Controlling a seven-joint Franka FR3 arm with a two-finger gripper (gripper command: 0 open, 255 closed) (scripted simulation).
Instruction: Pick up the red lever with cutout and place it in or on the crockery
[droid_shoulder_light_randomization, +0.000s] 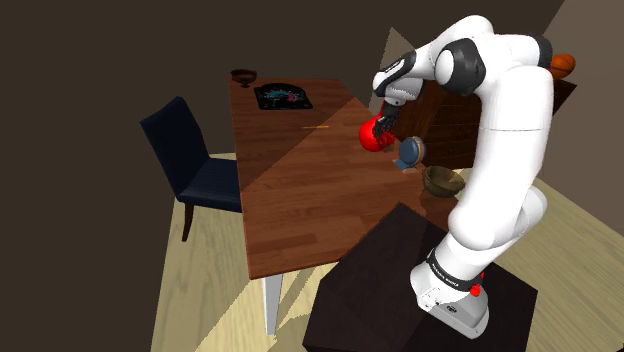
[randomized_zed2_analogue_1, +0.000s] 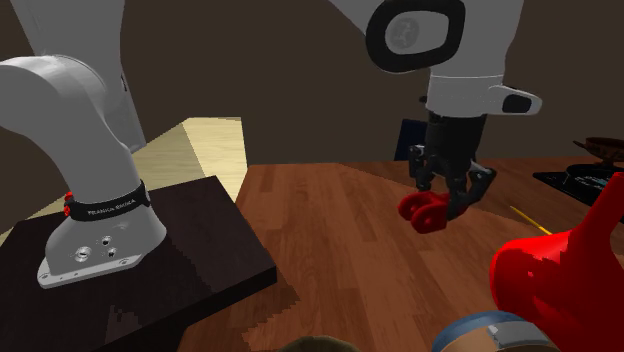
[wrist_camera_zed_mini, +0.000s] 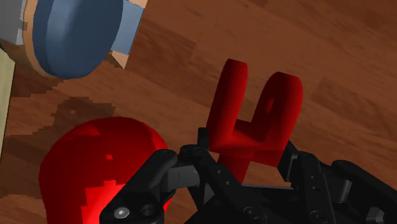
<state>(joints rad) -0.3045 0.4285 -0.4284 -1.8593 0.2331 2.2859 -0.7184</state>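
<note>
Lever's up and clamped in the jaws

In the second exterior view, the black stand (randomized_zed2_analogue_1: 180, 255) sits left. Mid-frame, the red lever (randomized_zed2_analogue_1: 430, 212) is pinched tight between the closed jaws, over the wooden surface (randomized_zed2_analogue_1: 330, 230). A red jug (randomized_zed2_analogue_1: 560, 280) sits at the right edge.

The gripper (wrist_camera_zed_mini: 238, 162), cropped at the edge, hides the clasped end of the red lever (wrist_camera_zed_mini: 254, 132).
</note>
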